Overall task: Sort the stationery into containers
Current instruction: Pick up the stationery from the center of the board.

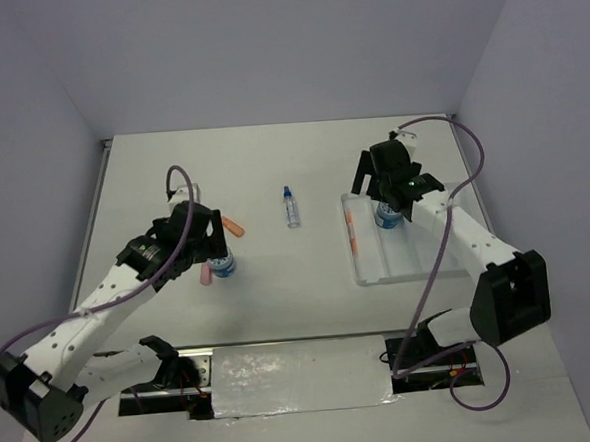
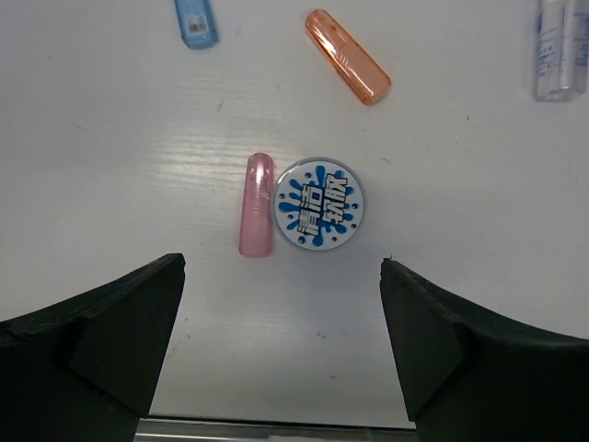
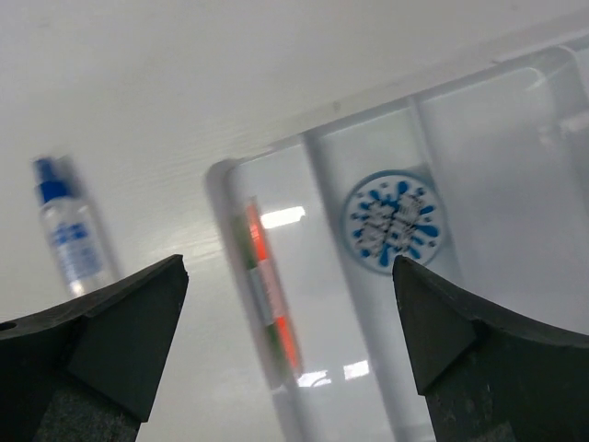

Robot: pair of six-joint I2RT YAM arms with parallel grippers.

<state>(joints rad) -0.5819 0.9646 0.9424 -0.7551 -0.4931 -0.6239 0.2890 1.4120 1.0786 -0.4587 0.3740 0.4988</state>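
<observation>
Left gripper (image 2: 281, 276) hangs, jaws wide apart, over a round tub (image 2: 319, 203) near the left edge of the table (image 1: 279, 282). A pink piece (image 2: 257, 204) touches it and might get pinched too. Right gripper (image 3: 290, 276), jaws apart, hovers over the tray (image 3: 497, 138) by the right edge.

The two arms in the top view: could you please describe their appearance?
Both the left arm and right arm have white links with black joints and bases, each trailed by a looping purple cable. Their fingers are matte black wedges.
</observation>
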